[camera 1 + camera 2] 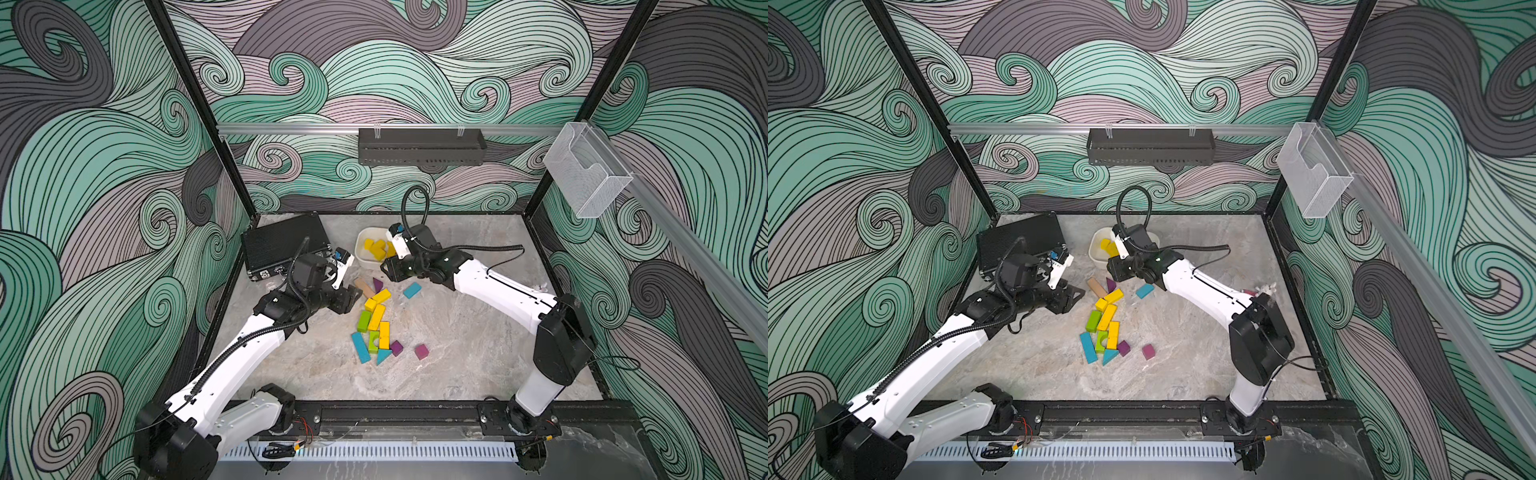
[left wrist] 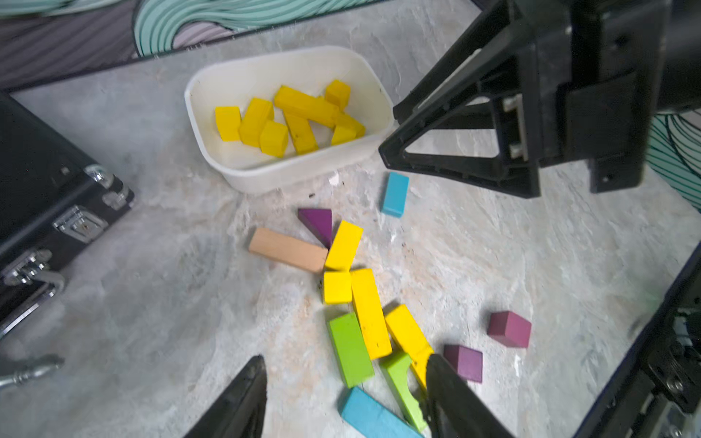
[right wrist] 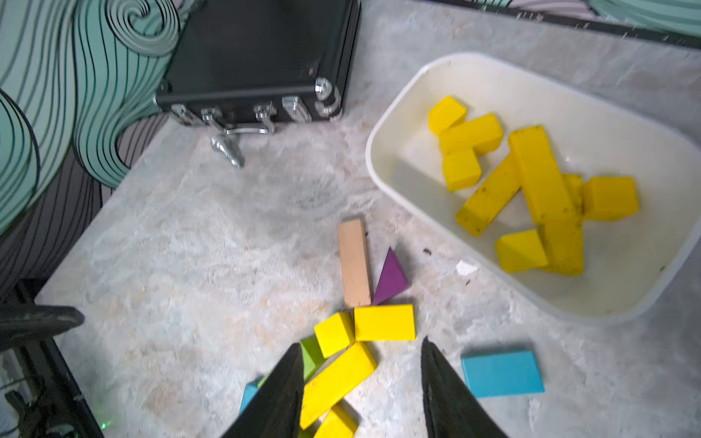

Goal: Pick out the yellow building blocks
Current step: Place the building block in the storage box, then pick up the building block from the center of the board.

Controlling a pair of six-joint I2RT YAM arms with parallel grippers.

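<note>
While both hover part-open and empty, left gripper (image 1: 355, 297) sits nearer than right gripper (image 1: 387, 271) to yellow cube (image 1: 370, 304).

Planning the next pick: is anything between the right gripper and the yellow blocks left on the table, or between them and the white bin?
Nothing visible lies between the open right gripper and the yellow blocks. Toward the white bin, a tan bar and purple triangle lie touching the short yellow bar.

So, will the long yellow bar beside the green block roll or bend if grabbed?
The long yellow bar has flat faces, so probably won't roll. Looks like wood, likely stiff. The green block touches its side, so may shift too.
</note>
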